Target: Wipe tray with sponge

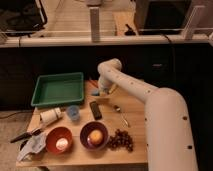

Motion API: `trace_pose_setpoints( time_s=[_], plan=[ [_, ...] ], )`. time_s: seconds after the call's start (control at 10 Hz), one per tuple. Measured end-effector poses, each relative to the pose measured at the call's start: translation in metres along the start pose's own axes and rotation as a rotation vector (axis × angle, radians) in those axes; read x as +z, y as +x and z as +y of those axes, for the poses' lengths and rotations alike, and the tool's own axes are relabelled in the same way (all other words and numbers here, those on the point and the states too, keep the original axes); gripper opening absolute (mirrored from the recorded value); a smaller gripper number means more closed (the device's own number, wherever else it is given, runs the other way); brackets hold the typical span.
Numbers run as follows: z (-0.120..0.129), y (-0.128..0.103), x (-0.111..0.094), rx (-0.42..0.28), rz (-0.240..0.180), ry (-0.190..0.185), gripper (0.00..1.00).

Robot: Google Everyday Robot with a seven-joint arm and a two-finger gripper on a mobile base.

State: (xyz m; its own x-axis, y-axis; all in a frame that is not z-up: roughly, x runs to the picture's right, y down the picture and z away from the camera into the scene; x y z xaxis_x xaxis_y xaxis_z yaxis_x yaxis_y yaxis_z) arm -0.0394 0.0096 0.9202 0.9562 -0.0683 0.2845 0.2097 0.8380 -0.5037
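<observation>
The green tray (57,89) lies at the back left of the wooden table, and nothing shows inside it. A small blue-grey sponge (95,92) is up off the table just right of the tray's right rim. My gripper (102,91) points down at the end of the white arm that comes in from the lower right. It is right over the sponge and hides part of it. I cannot tell whether it is touching the sponge.
A black oblong bar (95,110), a small blue cup (73,112) and a tipped white cup (50,116) lie in front of the tray. A red bowl (59,140), a purple bowl (94,135), grapes (121,140), a spoon (120,114) and a cloth (32,145) lie nearer the front edge.
</observation>
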Motion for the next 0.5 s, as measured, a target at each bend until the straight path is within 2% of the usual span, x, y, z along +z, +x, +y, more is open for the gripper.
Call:
trace_pose_setpoints(
  time_s=[0.1,0.3,0.5],
  plan=[
    [-0.014,-0.022,-0.023,-0.090,0.015,0.015,0.00],
    [-0.039,-0.065,-0.058,-0.244,0.027,0.047,0.00],
    [-0.060,-0.105,-0.072,-0.370,0.012,0.076,0.00]
  ],
)
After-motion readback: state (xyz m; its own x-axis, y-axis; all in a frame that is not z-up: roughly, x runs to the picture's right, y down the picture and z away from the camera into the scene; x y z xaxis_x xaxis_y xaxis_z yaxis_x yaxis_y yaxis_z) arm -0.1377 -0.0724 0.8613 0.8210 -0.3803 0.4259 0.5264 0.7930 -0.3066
